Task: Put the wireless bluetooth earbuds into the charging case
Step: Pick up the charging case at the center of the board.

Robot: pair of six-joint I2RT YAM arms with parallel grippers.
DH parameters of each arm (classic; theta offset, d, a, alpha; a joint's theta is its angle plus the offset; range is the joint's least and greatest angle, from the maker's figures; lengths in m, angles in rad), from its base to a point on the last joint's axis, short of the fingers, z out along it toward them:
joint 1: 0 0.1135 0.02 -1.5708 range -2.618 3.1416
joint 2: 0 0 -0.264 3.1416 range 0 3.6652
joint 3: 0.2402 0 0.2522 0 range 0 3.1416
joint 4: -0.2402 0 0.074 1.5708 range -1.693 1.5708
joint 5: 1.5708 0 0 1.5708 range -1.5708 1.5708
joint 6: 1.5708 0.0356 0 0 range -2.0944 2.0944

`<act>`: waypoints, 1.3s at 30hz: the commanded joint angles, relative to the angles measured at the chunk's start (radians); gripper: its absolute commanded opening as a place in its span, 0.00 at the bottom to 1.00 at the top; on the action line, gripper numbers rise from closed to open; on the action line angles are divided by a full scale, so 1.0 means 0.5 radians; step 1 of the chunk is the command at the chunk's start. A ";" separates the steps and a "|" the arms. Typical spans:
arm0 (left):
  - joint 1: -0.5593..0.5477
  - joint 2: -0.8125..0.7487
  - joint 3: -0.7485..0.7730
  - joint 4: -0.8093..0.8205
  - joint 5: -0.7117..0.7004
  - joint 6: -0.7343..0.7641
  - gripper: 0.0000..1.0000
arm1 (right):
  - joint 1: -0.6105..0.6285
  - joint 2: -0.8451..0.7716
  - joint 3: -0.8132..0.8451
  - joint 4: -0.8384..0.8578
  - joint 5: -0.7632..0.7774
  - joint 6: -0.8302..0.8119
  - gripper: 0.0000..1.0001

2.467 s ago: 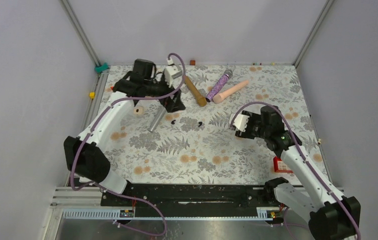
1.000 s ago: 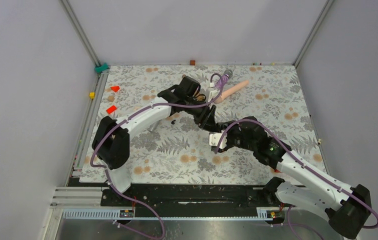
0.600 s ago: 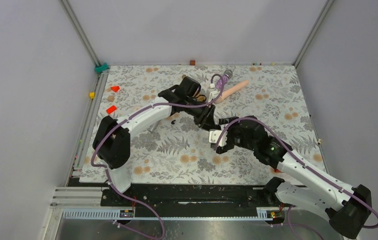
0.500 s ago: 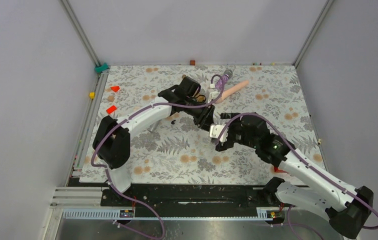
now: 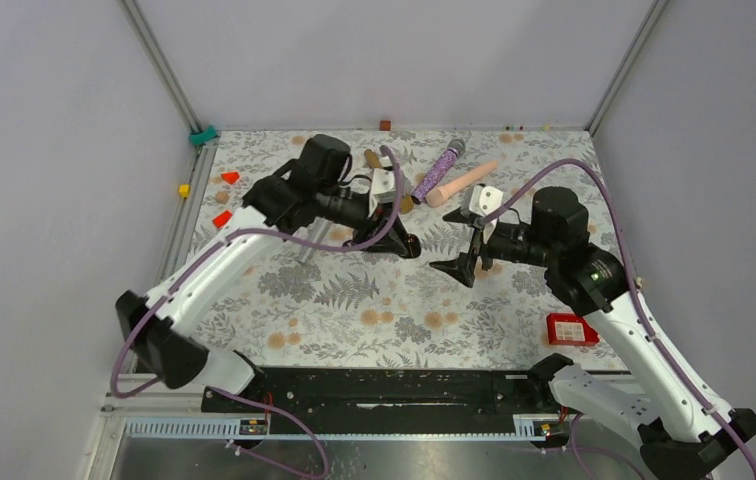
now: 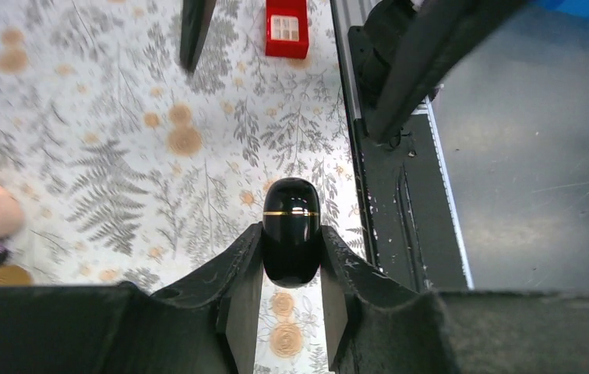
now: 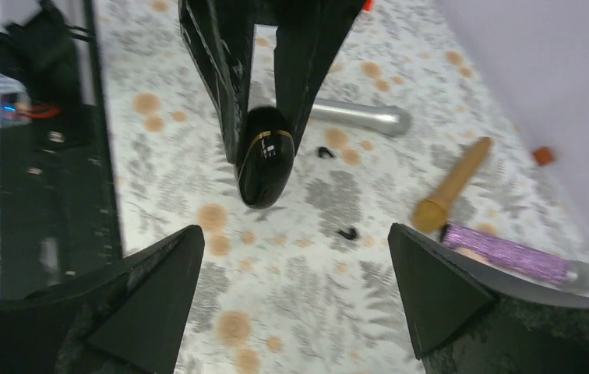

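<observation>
The charging case is a glossy black oval with a thin gold line. My left gripper is shut on it and holds it above the table, closed end outward. It shows again in the right wrist view as the case between the left fingers. My right gripper faces it, wide open and holding nothing. In the top view the left gripper and right gripper stand apart at mid-table. Two tiny black earbuds lie on the floral mat below.
A silver microphone lies under my left arm; a wooden one and a purple one lie at the back, with a pink one beside it. A red box sits at the near right. Small red pieces lie at the left.
The two grippers met at mid-table. The left one shut on the case while the right one opened. Both arms then drew apart, the right one back to the right.
</observation>
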 commanded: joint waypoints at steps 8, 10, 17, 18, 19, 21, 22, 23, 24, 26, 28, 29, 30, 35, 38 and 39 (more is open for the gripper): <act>-0.001 -0.279 -0.761 1.513 0.222 -1.022 0.23 | -0.054 0.049 -0.285 0.609 -0.651 0.644 0.87; -0.002 -0.269 -0.827 1.693 0.223 -1.204 0.22 | -0.054 0.038 -0.333 0.672 -0.700 0.666 0.85; -0.001 -0.263 -0.832 1.708 0.219 -1.197 0.21 | -0.059 0.032 -0.425 0.724 -0.710 0.634 0.83; -0.003 -0.269 -0.841 1.722 0.227 -1.199 0.21 | -0.064 0.031 -0.428 0.730 -0.699 0.633 0.82; -0.002 -0.272 -0.851 1.736 0.236 -1.197 0.21 | -0.073 0.029 -0.429 0.740 -0.684 0.644 0.82; -0.003 -0.280 -0.868 1.753 0.256 -1.202 0.21 | -0.101 0.017 -0.431 0.770 -0.663 0.678 0.81; -0.001 -0.283 -0.870 1.762 0.268 -1.209 0.21 | -0.119 0.009 -0.429 0.778 -0.667 0.700 0.80; -0.003 -0.285 -0.874 1.775 0.277 -1.219 0.21 | -0.139 0.006 -0.422 0.779 -0.692 0.722 0.79; -0.003 -0.287 -0.876 1.786 0.284 -1.225 0.21 | -0.160 0.003 -0.420 0.780 -0.729 0.743 0.79; -0.002 -0.297 -0.881 1.795 0.292 -1.230 0.21 | -0.191 0.002 -0.424 0.781 -0.803 0.772 0.78; -0.003 -0.306 -0.886 1.800 0.298 -1.231 0.21 | -0.213 0.005 -0.441 0.856 -0.851 0.790 0.77; -0.002 -0.314 -0.888 1.801 0.297 -1.229 0.21 | -0.225 0.010 -0.453 0.871 -0.872 0.802 0.76; -0.002 -0.322 -0.891 1.801 0.297 -1.226 0.21 | -0.234 0.015 -0.458 0.888 -0.903 0.808 0.75; -0.002 -0.342 -0.901 1.804 0.311 -1.219 0.21 | -0.241 0.061 -0.477 0.907 -1.003 0.814 0.65; -0.003 -0.348 -0.902 1.806 0.316 -1.221 0.21 | -0.244 0.075 -0.480 0.909 -1.010 0.811 0.59; -0.003 -0.347 -0.905 1.810 0.322 -1.223 0.21 | -0.244 0.079 -0.481 0.908 -1.011 0.812 0.56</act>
